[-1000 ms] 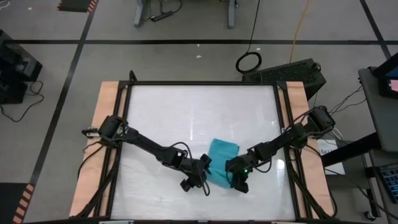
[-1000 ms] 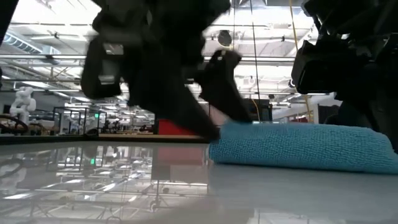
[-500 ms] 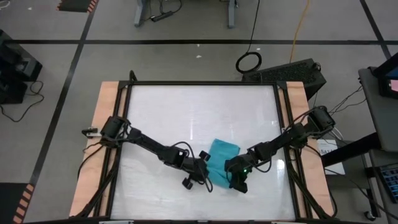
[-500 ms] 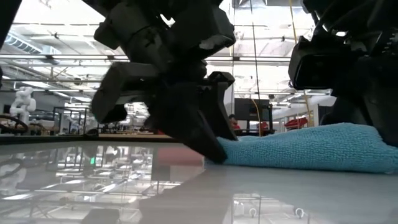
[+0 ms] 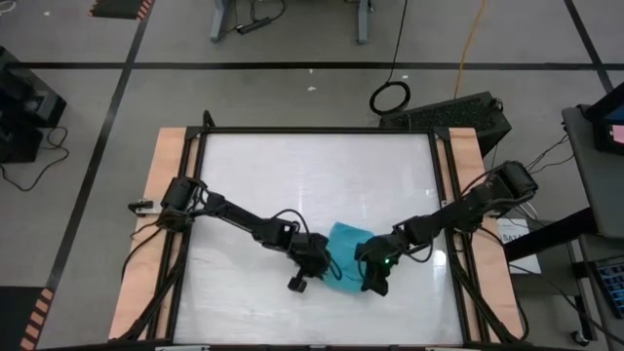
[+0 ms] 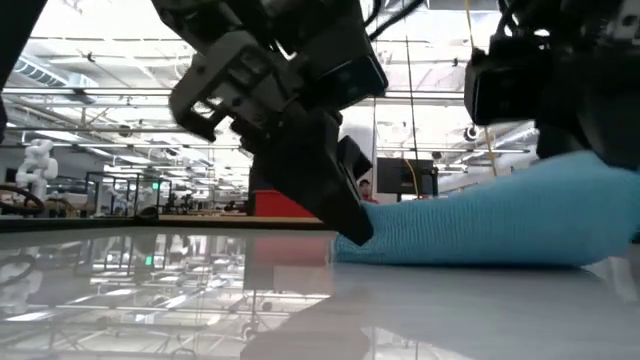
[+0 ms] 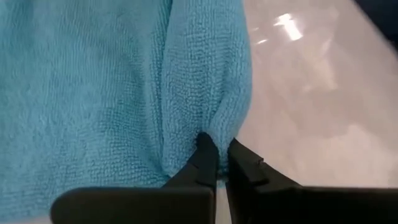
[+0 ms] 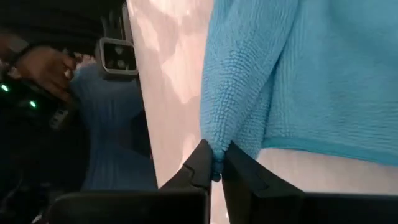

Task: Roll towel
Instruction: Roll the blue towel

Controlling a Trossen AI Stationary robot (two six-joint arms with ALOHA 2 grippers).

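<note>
The turquoise-blue towel [image 5: 347, 253] lies folded on the white table [image 5: 312, 175], near its front edge. My left gripper [image 5: 322, 265] is at the towel's near left corner, shut on it. My right gripper [image 5: 369, 273] is at the towel's near right corner, shut on it. In the low view the towel [image 6: 480, 225] rests on the table at its left end and rises toward its right end. My left gripper pinches the towel's near left corner [image 7: 214, 134] between its two fingers, a bunched fold of several layers. The fingers come low, from the table's left. The corner sits at table height [image 6: 350, 245]. My right gripper pinches the towel's near right corner [image 8: 216, 146] between its two fingers, by a rolled-over edge. The fingers come from the table's right. This end of the towel is raised off the table [image 6: 590, 185], and the cloth hangs slack beyond the fingers.
The table has a dark frame and wooden side strips [image 5: 171, 195]. A dark box [image 5: 453, 117] and a cable loop [image 5: 390, 96] lie on the floor beyond the far edge. Bare white table surface lies to the far side of the towel.
My left gripper has gone toward the towel's near left corner and taken hold of it. My right gripper has risen with the near right corner, so the towel's right end stands higher than before while its left end stays on the table.
</note>
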